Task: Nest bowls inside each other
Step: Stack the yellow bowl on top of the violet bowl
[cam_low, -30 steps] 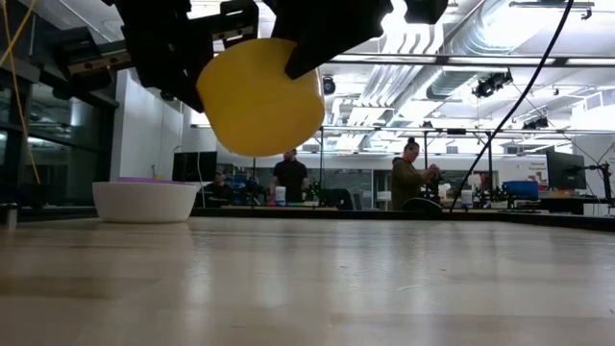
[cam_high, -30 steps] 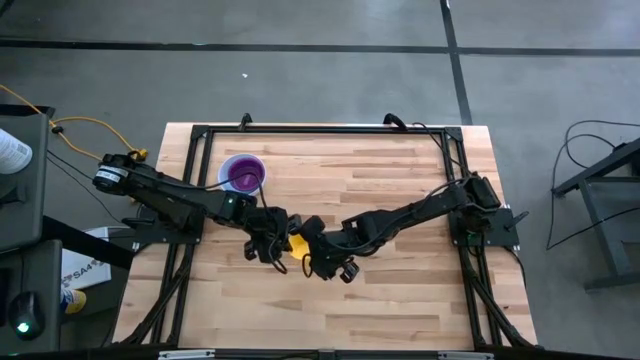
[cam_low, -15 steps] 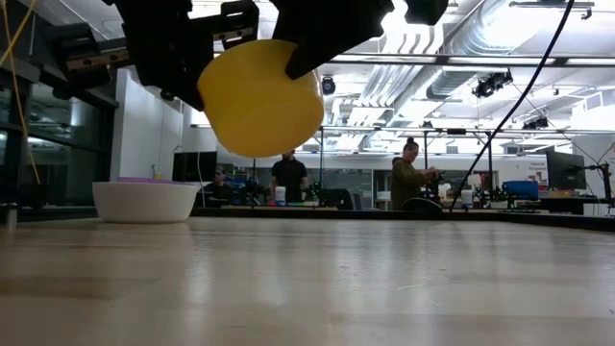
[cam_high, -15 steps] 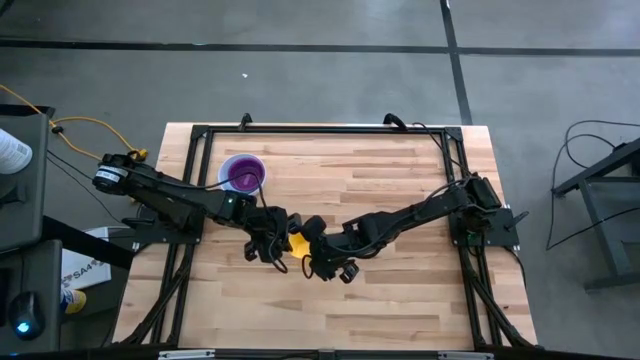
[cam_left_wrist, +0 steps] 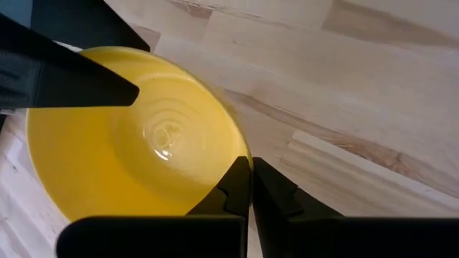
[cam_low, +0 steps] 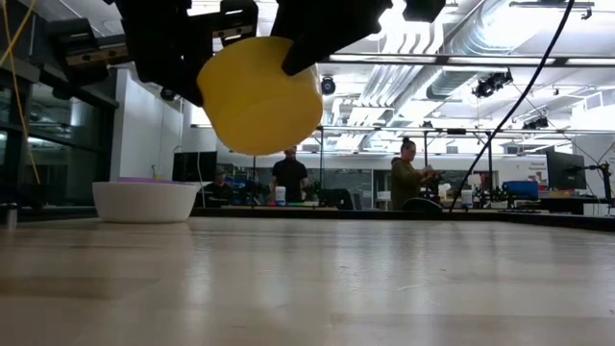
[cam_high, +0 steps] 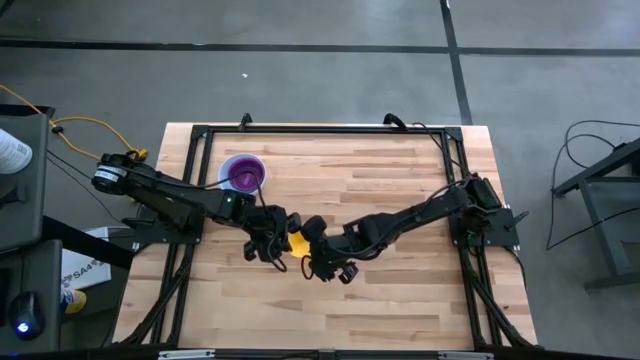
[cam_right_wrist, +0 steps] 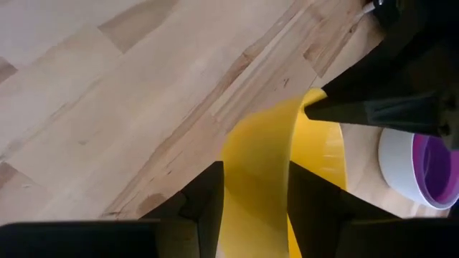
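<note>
The yellow bowl (cam_low: 259, 96) hangs tilted above the middle of the table, between both grippers. My left gripper (cam_left_wrist: 249, 172) is shut on its rim. My right gripper (cam_right_wrist: 254, 172) stands open across the opposite wall, one finger (cam_left_wrist: 86, 82) inside the bowl and the other outside. In the high view the yellow bowl (cam_high: 297, 243) shows only as a sliver between my left gripper (cam_high: 276, 238) and my right gripper (cam_high: 309, 243). A white bowl (cam_high: 226, 172) rests on its base at the far left, with a purple bowl (cam_high: 243, 175) nested in it. No other bowls show. My left gripper pinches the yellow bowl's rim (cam_left_wrist: 231, 159) between its two fingers, one on the inner face and one on the outer. It comes slanting down from the table's left. The bowl is lifted clear of the table and tilted. My right gripper straddles the wall (cam_right_wrist: 254, 154); I cannot tell whether either finger touches it.
The white bowl (cam_low: 146, 202) stands to the left of the held bowl and farther back. Bare wooden tabletop (cam_high: 400, 160) lies to the right and near side. A black frame (cam_high: 320, 128) runs around the table's edges. People stand in the room beyond the table.
The yellow bowl has tipped slightly in the hold. Both arms have stayed in place above the table's middle.
</note>
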### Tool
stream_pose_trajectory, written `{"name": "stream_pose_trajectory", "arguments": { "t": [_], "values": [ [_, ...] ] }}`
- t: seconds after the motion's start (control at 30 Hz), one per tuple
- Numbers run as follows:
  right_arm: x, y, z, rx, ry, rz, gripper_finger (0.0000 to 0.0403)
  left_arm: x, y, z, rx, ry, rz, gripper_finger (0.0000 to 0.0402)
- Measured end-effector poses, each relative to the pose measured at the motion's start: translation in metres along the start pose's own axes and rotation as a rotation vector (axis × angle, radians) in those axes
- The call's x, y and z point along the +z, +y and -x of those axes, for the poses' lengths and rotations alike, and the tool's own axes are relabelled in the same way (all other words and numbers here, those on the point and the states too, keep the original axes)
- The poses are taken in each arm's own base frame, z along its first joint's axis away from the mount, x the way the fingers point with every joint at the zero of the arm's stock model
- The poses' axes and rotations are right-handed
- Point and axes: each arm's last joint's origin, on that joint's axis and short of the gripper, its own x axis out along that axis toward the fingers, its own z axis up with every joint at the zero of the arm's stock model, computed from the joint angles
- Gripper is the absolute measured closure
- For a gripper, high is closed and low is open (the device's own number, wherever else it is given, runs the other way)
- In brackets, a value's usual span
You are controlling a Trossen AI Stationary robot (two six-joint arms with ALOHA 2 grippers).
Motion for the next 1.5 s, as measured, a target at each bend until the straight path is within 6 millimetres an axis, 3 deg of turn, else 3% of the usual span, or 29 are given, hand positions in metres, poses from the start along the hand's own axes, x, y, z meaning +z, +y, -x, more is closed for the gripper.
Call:
{"name": "stream_pose_trajectory", "arguments": {
  "t": [0.77, 1.13, 1.5],
  "values": [
    [0.002, 0.002, 0.000, 0.148, -0.100, -0.028, 0.0271, 0.010, -0.018, -0.001, -0.095, 0.021, 0.003, 0.0401],
    [0.001, 0.002, 0.000, 0.134, -0.077, -0.046, 0.0271, 0.013, -0.020, 0.000, -0.099, 0.023, 0.117, 0.0401],
    [-0.003, 0.002, 0.000, 0.021, 0.027, 0.183, 0.0271, 0.017, -0.021, 0.008, -0.128, -0.049, 0.139, 0.0401]
  ]
}}
